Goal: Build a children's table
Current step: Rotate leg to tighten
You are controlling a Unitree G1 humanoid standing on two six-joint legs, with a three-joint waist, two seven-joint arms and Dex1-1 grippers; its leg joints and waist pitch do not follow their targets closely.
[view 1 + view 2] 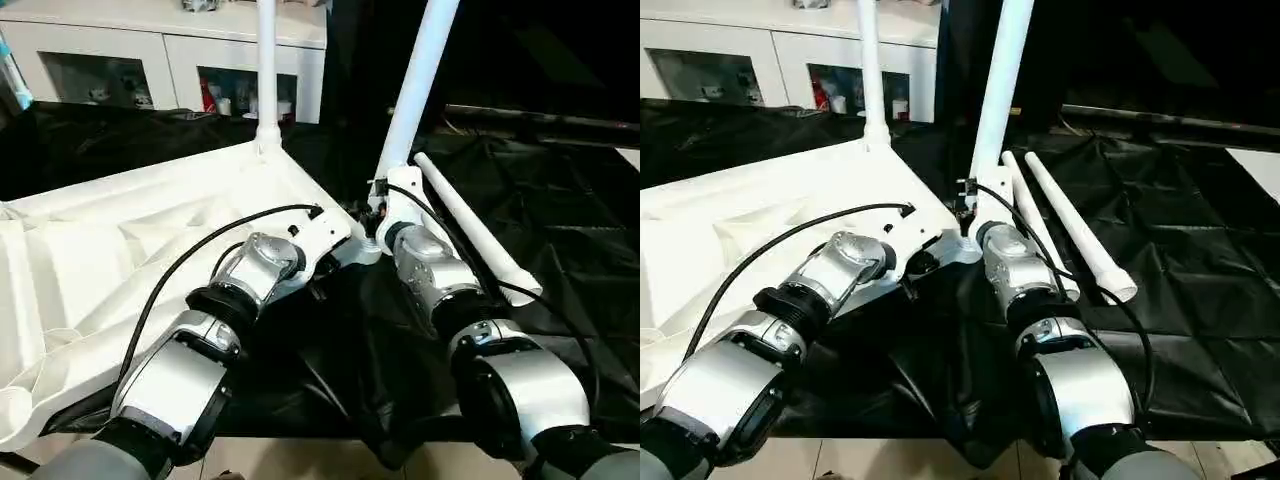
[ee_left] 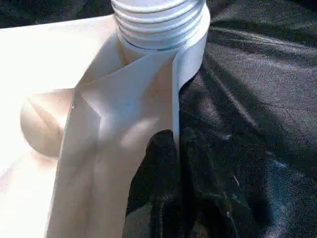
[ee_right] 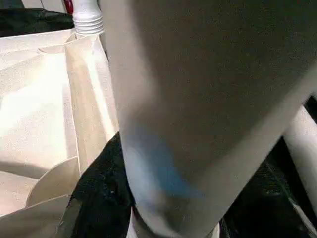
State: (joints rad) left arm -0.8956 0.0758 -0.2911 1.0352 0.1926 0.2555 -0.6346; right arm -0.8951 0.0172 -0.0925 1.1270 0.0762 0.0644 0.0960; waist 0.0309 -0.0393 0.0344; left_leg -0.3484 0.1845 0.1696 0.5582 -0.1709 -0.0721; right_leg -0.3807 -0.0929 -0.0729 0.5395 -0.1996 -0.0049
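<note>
The tabletop lies ribbed-side up, left hand pinching its rim, right hand gripping a tilted leg.

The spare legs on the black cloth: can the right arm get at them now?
Probably not yet: the right gripper is busy with a tilted leg at the tabletop corner. The two spare legs lie unobstructed beside that arm.

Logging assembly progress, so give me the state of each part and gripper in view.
tabletop: upside down, ribbed underside up.
far leg: upright in its corner socket.
second leg: tilted at the near corner, held by right gripper.
loose legs: lying on the black sheet.
left gripper: clamped on the tabletop edge.
</note>
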